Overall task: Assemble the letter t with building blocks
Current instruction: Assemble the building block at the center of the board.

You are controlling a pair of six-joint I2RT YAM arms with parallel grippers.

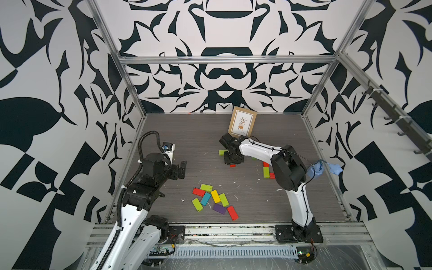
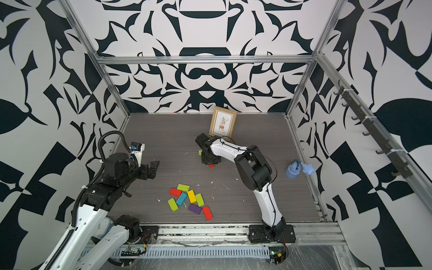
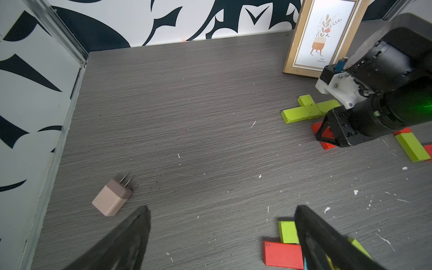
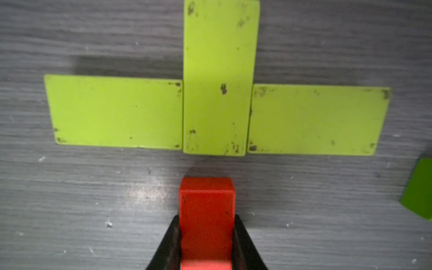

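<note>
The right gripper [image 4: 207, 218] clenched a red block [image 4: 207, 198] just short of the middle piece of three lime blocks [image 4: 218, 93] laid touching as a cross; the left gripper [image 3: 222, 208] hung open and empty; a skewed set-down could have nudged the lime pieces apart or left the stem crooked.

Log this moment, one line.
right gripper: shut on red block | red block: in line with middle lime green block, gap between | left gripper: open, empty

Black-and-white patterned walls [image 1: 222, 77] enclosed a grey wood-grain floor [image 1: 187, 145]; aluminium framing [image 1: 224, 59] ran along the far wall.
</note>
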